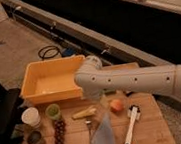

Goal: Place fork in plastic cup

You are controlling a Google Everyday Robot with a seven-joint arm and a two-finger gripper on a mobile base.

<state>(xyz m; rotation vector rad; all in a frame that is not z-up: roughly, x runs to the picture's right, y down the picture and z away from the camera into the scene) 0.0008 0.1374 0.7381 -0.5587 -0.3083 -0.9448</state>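
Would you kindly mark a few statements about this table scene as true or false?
1. The fork lies on the table beside the blue cloth. True.
2. The plastic cup holds the fork. False: no fork is in it.
3. The plastic cup stands next to the white cup. True.
4. The tool hangs over the white cup. False: it is at the yellow bin's front corner.
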